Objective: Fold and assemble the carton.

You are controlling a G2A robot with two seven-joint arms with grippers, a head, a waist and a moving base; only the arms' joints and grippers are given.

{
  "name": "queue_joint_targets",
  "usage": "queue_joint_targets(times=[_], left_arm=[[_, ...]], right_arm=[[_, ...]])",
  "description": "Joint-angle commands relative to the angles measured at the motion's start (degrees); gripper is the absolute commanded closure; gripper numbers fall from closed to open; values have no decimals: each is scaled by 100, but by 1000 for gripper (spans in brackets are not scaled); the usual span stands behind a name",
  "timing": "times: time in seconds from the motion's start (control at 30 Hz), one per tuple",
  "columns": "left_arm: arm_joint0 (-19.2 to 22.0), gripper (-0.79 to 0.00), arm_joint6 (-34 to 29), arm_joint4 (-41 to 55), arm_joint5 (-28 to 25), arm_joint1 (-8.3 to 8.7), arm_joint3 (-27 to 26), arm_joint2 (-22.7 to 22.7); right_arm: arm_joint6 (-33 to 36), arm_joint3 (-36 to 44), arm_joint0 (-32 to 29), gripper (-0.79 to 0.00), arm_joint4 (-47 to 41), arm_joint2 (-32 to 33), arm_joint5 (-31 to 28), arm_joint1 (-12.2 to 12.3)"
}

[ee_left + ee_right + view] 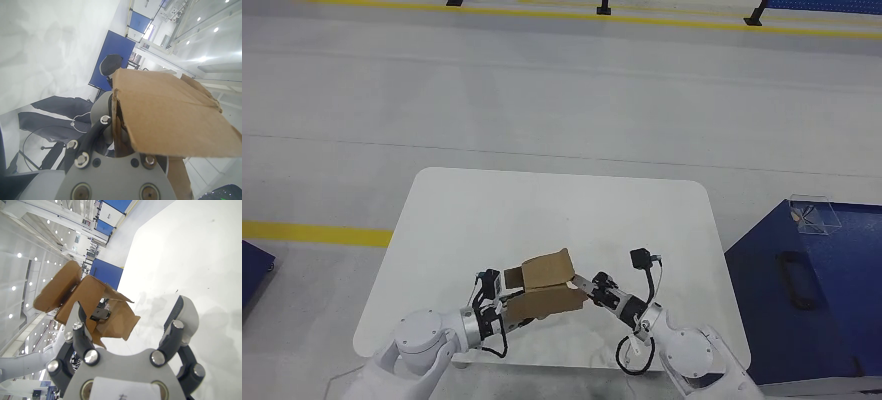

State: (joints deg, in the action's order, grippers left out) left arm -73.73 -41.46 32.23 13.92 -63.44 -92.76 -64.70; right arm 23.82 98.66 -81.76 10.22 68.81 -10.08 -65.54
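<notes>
Left gripper [114,117] pinches a wall of the carton [170,117] — right gripper [128,308] has fingers spread, one against a flap; carton seemingly half-formed at lower centre — flaps unclosed.

In the left wrist view we see the box [170,113] run off the edge and hide one finger of the left gripper [115,108]. At the top view's right edge, the blue cabinet [837,300] is cut off.

White rounded-corner table [542,210] on pale grey floor [542,90]
</notes>
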Motion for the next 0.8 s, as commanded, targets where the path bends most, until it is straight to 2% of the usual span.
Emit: queue_joint_targets(times=[0.0, 0.2, 0.6, 0.77], left_arm=[[-11, 0, 103, 93, -7, -3, 17, -65], [-25, 0, 294, 263, 2, -12, 80, -183], [65, 0, 228, 23, 19, -42, 66, 24], [125, 0, 236, 16, 50, -54, 126, 40]], right_arm=[[46, 60, -125, -785, -70, 147, -22, 24], [273, 80, -331, -785, -55, 261, 91, 59], [86, -422, 317, -785, 139, -608, 360, -131], [29, -498, 416, -785, 162, -709, 364, -167]])
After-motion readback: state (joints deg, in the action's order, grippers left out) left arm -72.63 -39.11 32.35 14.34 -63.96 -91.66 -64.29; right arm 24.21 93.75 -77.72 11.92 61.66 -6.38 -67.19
